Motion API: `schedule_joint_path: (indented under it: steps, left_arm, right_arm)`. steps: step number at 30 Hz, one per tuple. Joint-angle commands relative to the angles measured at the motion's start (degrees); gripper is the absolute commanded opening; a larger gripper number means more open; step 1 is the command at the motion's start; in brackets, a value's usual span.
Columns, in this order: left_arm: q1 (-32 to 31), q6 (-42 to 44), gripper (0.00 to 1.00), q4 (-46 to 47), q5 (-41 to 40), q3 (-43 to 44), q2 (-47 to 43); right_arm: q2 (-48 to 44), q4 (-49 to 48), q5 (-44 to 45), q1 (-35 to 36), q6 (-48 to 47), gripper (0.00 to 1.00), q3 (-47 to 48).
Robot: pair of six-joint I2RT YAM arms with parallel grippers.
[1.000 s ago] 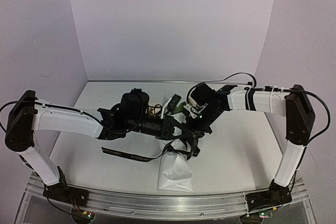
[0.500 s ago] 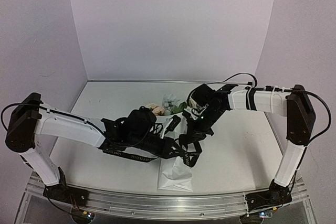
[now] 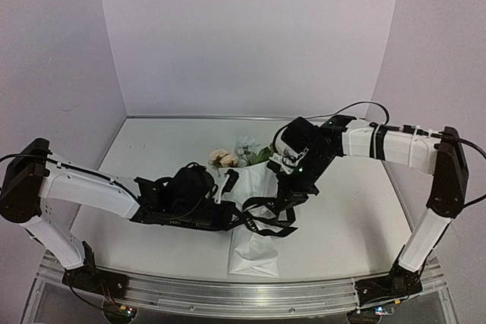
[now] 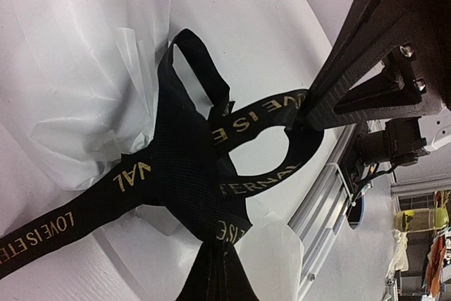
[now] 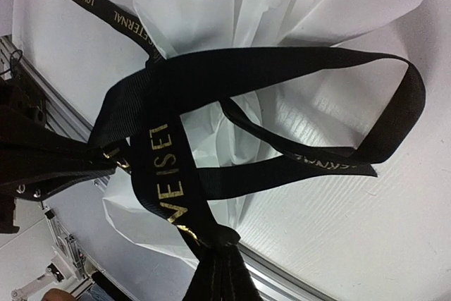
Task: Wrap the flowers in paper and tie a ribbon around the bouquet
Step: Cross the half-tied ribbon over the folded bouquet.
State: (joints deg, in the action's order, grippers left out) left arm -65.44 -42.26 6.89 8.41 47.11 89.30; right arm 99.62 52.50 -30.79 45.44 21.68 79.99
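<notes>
The bouquet lies mid-table, its peach and pale blue flowers (image 3: 231, 157) pointing away from the arms and its white paper (image 3: 254, 252) cone pointing to the front edge. The black ribbon (image 3: 267, 219) with gold lettering is looped loosely over the paper (image 4: 77, 68). My left gripper (image 3: 235, 218) is shut on one stretch of ribbon (image 4: 183, 167) at the cone's left. My right gripper (image 3: 288, 201) is shut on another stretch of ribbon (image 5: 232, 75) at the cone's right. In the left wrist view the right gripper (image 4: 380, 54) pinches the ribbon. The paper (image 5: 204, 5) fills part of the right wrist view.
A metal rail (image 3: 228, 294) runs along the table's front edge just below the cone's tip. White walls (image 3: 250, 36) close off the back and sides. A loose ribbon tail (image 5: 106, 8) trails off across the table to the left.
My left gripper has dropped and pulled toward the front edge, uncovering the flowers. My right gripper has shifted slightly right and nearer. The ribbon loops have spread wider over the cone.
</notes>
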Motion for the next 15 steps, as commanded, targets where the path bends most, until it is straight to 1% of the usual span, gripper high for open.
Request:
schedule_joint_path:
  steps: [1,4,8,10,12,13,15]
  left_arm:
    - [-1.1,3.4,0.0,-1.6,2.9,2.5,-0.5]
    - [-2.4,5.9,0.07,-2.5,4.9,3.1,0.3]
    - [-3.7,10.1,0.19,-6.0,4.5,5.7,1.5]
    - [-4.1,12.6,0.28,-8.6,3.4,7.3,1.5]
    - [-4.2,14.4,0.41,-9.8,2.0,7.8,0.1]
    - [-4.2,15.4,0.46,-10.0,1.4,7.8,-0.8]
    - [-4.2,17.3,0.53,-10.1,0.5,7.1,-3.1]
  right_arm:
    - [-2.6,2.9,3.9,0.3,-1.3,0.0,3.3]
    - [-1.2,3.4,3.9,0.3,0.1,0.0,5.8]
    - [0.7,3.9,2.8,0.4,1.1,0.0,8.8]
    - [1.1,4.0,2.6,0.4,1.4,0.0,9.4]
    - [1.4,4.0,2.3,0.4,1.7,0.0,9.8]
    - [1.5,4.0,2.2,0.4,1.8,0.0,10.1]
    - [1.9,4.0,1.8,0.4,2.2,0.0,10.5]
